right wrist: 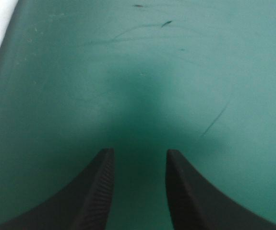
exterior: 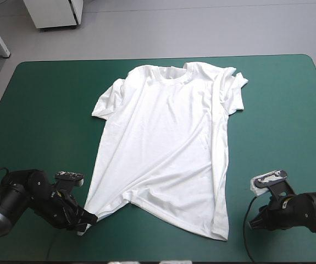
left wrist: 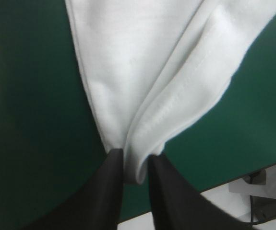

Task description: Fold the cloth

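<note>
T-shirt [exterior: 168, 143] white, short-sleeved, spread mostly flat at middle of teal-green counter [exterior: 42, 104]. Collar toward far edge, hem toward near edge. Long wrinkles down body; right-side sleeve bunched. Left hem corner drawn out to point close to counter's near edge. Corner being released by left end effector [left wrist: 135, 160], partly open, stitched hem fold between black fingers [left wrist: 104, 191]. Near right hem corner, right end effector [right wrist: 139, 152] released, tips apart, low over bare cover, clear of T-shirt.
</note>
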Controlling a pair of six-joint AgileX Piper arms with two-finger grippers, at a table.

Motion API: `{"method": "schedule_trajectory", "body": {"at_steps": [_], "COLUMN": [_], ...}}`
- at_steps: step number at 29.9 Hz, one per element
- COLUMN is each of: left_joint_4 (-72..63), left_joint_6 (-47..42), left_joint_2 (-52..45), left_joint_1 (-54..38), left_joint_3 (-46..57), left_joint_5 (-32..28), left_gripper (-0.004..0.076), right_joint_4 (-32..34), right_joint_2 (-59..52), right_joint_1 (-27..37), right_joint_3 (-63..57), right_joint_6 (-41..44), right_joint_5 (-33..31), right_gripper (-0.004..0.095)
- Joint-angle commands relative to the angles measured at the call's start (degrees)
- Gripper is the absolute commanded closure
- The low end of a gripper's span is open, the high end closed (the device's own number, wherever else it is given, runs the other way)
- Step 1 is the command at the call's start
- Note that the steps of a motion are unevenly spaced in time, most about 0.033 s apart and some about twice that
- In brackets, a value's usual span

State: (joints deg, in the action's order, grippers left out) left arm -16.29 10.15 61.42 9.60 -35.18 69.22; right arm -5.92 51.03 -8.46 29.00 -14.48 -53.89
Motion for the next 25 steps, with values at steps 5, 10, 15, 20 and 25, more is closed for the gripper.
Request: {"method": "schedule_trajectory", "body": {"at_steps": [5, 10, 15, 20, 25], "left_joint_4": [-3.69, -3.07, -3.62, -0.85, 4.53], "left_joint_6": [-1.44, -4.01, -6.59, -5.93, -5.17], "left_joint_2": [-8.55, -14.95, -18.5, -18.38, -18.38], "left_joint_1": [0.35, 0.35, 0.59, 3.29, 8.48], "left_joint_3": [-5.13, -7.5, -10.28, -9.95, -9.92], "left_joint_5": [4.94, 4.69, 4.69, 4.69, 4.69], "left_gripper": [0.0426, 0.0407, 0.0407, 0.0407, 0.0407], "right_joint_4": [2.2, 1.92, 0.57, -0.73, -1.71], "right_joint_2": [-4.92, -5.18, -5.18, -5.18, -5.18], "right_joint_1": [-1.58, -4.34, -8.75, -11.34, -11.45], "right_joint_3": [5.07, 8.8, 12.43, 14.22, 14.22], "right_joint_6": [1.37, 2.42, 3.65, 3.65, 3.43], "right_joint_5": [-1.86, -6.68, -11.51, -13.65, -13.76], "right_gripper": [0.0468, 0.0469, 0.0476, 0.0476, 0.0476]}}
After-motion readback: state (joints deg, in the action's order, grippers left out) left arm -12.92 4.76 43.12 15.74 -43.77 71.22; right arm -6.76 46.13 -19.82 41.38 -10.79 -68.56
